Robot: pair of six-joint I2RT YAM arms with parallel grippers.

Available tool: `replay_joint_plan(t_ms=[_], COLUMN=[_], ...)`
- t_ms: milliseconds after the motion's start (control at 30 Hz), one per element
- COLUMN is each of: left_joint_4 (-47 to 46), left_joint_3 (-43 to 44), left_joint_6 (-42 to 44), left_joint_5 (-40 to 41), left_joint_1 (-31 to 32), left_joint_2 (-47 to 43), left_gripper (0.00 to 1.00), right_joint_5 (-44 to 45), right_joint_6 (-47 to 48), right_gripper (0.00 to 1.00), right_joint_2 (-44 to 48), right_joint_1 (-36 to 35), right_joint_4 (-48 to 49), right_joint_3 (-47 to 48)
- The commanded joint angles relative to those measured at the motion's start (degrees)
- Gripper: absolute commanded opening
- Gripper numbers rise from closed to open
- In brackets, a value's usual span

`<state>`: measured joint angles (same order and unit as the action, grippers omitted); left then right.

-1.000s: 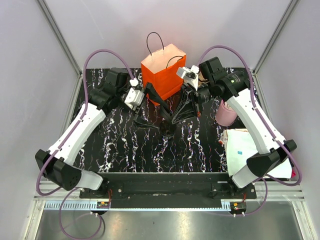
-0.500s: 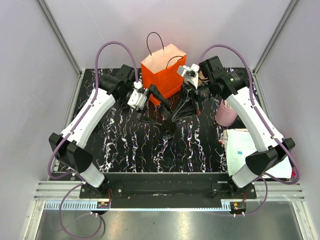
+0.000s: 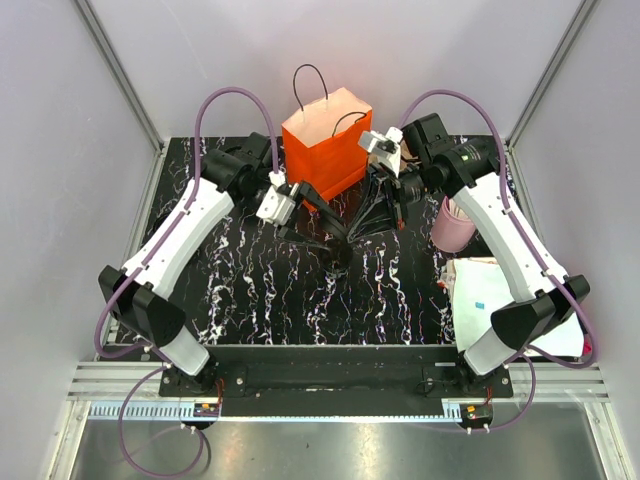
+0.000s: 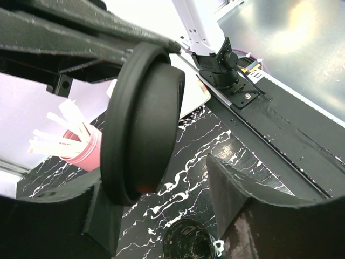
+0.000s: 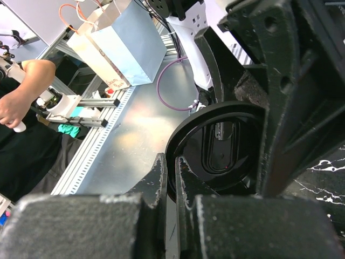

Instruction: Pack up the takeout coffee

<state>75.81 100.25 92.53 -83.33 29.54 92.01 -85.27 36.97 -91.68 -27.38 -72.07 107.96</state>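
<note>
since the coffee cannot go into the orange bag (image 3: pixel 325 140) open-topped, as i read it, the round black lid (image 4: pixel 141 121) is what both my arms are busy with in mid-air, in front of that bag. my right gripper (image 5: pixel 171 167) is pinched together on the lid's rim, holding it up on edge; gripping only the rim leaves the rest of the disc free for the other arm. my left gripper (image 4: pixel 161 189) has its jaws apart with the lid between them: the near finger looks to be at the lid's lower edge, while the far finger stands clear of it, so nothing is clamped on that side. this looks to me like a hand-over, so that the lid can be pressed down squarely. the small black cup (image 4: pixel 188 243) stands on the marbled table (image 3: pixel 240 290) right below the lid, uncapped as far as i can tell. the pink cup (image 4: pixel 81 151) with white sticks stands well off to the side, out of the way.
</note>
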Motion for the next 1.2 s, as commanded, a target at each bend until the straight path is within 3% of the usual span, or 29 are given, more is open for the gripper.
replay_joint_plan(t_ms=[0, 133, 433, 533, 567, 600, 700, 833, 933, 967, 1000, 1067, 1100, 1167], left_joint_4=[12.96, 12.96, 12.96, 12.96, 13.05, 12.96, 12.0, 10.32, 3.59, -2.36, -24.09, -44.0, -52.87, -56.9], left_joint_3=[1.79, 2.5, 3.55, 3.64, 3.12, 2.76, 2.23, 3.37, 3.64, 0.59, -2.74, -13.87, -16.37, -17.98], left_joint_6=[0.11, -0.95, -2.44, -3.5, -3.5, -3.41, -6.21, -13.68, -25.42, -43.39, -57.84, -82.92, -84.52, -90.91], left_joint_5=[-13.35, -13.35, -13.26, -13.17, -13.09, -13.0, -11.87, -8.09, -3.43, -1.42, 6.78, 18.76, 20.38, 23.72], left_joint_1=[1.84, 2.19, 2.36, 2.28, 2.1, 2.01, 0.96, -0.53, -0.54, -0.62, -0.45, -0.36, -0.62, -0.62], left_joint_2=[-0.69, -0.42, 0.8, 0.81, 0.46, 0.19, -0.07, 1.59, 3.18, 2.57, 1.17, -3.91, -5.07, -5.09], left_gripper=[0.54, 0.5, 0.16, 0.14, 0.14, 0.13, 0.13, 0.09, 0.0, 0.0, 0.0, 0.0, 0.0, 0.0], right_joint_5=[-3.5, -3.32, -1.39, 2.73, 6.23, 8.52, 17.92, 30.23, 39.2, 42.96, 45.09, 50.17, 52.21, 58.86], right_joint_6=[3.72, 4.51, 6.36, 6.36, 6.19, 6.01, 4.44, 4.78, 4.78, 4.95, 4.69, 4.95, 4.6, 4.77], right_gripper=[0.0, 0.0, 0.01, 0.28, 0.46, 0.53, 0.69, 0.73, 0.73, 0.73, 0.73, 0.73, 0.73, 0.73], right_joint_2=[2.12, 2.47, 3.35, 3.79, 4.4, 4.84, 6.86, 10.11, 12.22, 13.18, 13.45, 14.24, 14.51, 15.3], right_joint_1=[1.71, 2.15, 2.24, 2.33, 2.41, 2.41, 2.33, 2.41, 2.33, 2.33, 1.98, 1.28, 0.05, -2.06], right_joint_4=[2.64, 2.99, 3.17, 3.34, 3.69, 4.13, 5.71, 6.95, 7.56, 7.82, 8.09, 8.53, 8.96, 10.63], right_joint_3=[-1.17, -2.31, -3.81, -2.5, -2.23, -1.88, -0.74, 1.19, 2.6, 3.04, 3.48, 4.62, 4.63, 3.66])
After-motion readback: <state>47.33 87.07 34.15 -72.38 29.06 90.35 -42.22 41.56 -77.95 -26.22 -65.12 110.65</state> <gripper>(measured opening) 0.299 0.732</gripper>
